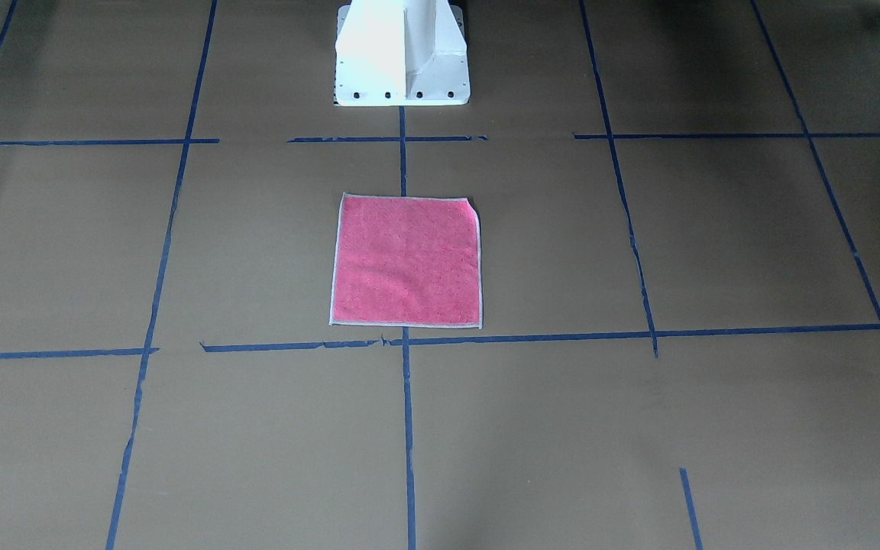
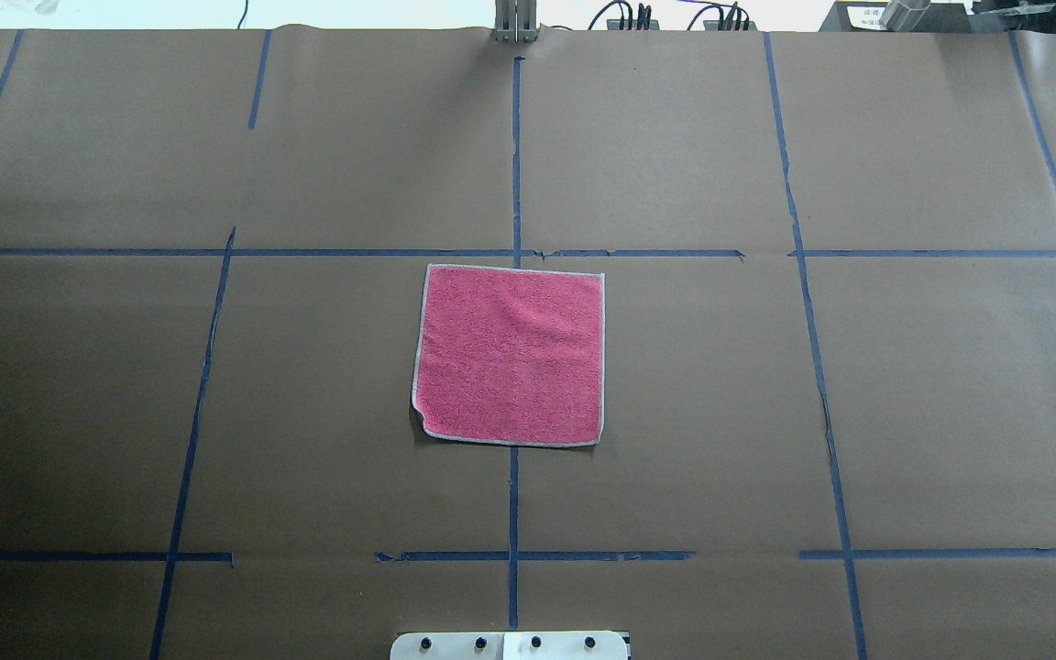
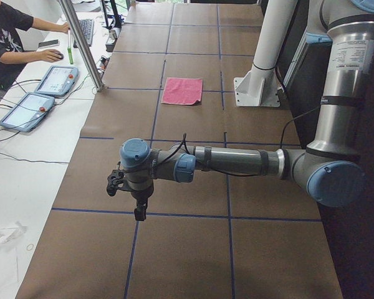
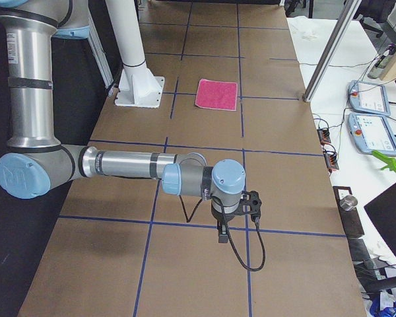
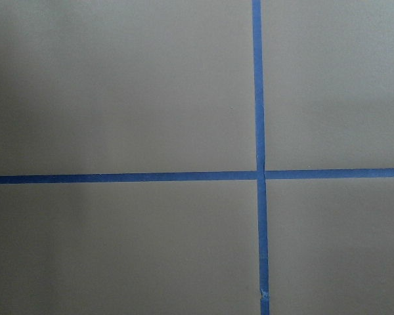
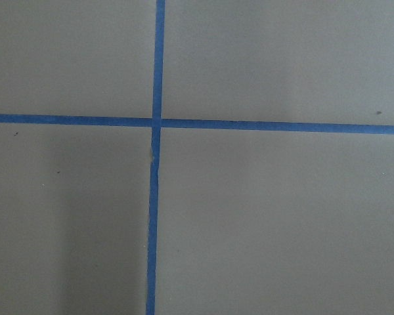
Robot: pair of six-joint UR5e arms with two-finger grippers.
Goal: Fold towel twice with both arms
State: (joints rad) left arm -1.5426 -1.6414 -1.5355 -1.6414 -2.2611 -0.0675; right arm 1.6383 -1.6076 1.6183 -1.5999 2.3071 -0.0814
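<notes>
Overhead exterior view: the towel (image 2: 510, 355) is seen flat, pink face up, at the centre of the bench (image 2: 858, 412). In the side views the left hand (image 3: 139, 208) and right hand (image 4: 222, 232) are seen low in frame, well apart from the towel near the top. How wide either hand stands cannot be told.

One towel (image 1: 406, 261); two arms (image 3: 237, 162) (image 4: 125, 165); one white pedestal (image 1: 402, 53); two control tablets (image 3: 56, 80) (image 3: 25, 112); one person (image 3: 3, 37).

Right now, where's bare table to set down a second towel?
Bare paper on both sides of the towel, out to the long tape lines, and across the row beyond it. Tightest: the strip between towel and white pedestal base.
</notes>
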